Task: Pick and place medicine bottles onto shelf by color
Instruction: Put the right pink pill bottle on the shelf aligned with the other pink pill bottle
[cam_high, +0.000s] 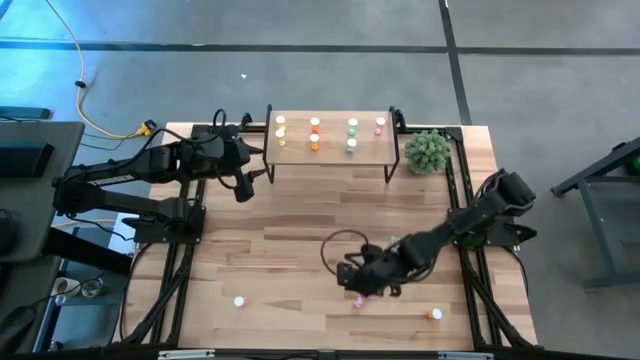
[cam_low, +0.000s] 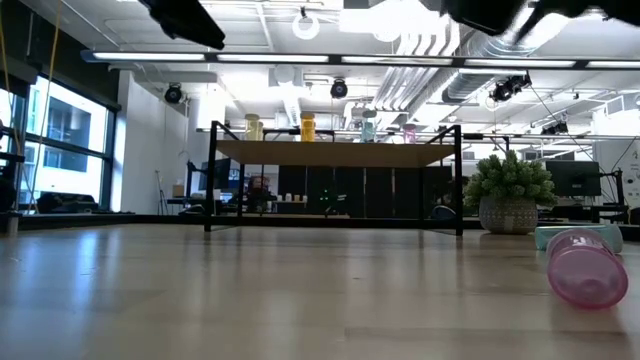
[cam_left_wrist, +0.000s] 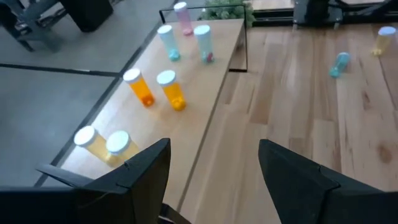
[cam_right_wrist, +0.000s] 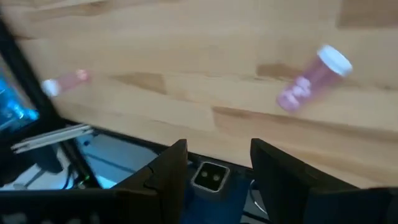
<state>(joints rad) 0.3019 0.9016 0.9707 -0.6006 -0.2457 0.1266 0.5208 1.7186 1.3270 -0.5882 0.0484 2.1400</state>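
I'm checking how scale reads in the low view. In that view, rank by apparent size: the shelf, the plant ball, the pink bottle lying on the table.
1. the shelf
2. the plant ball
3. the pink bottle; it lies nearest the camera, so it looks bigger than it is.

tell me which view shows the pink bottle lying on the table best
The low view: the pink translucent bottle lies on its side, close and large. The right wrist view shows it with its white cap, slightly blurred. The high view shows only a pink speck by the right gripper. The left wrist view misses it.
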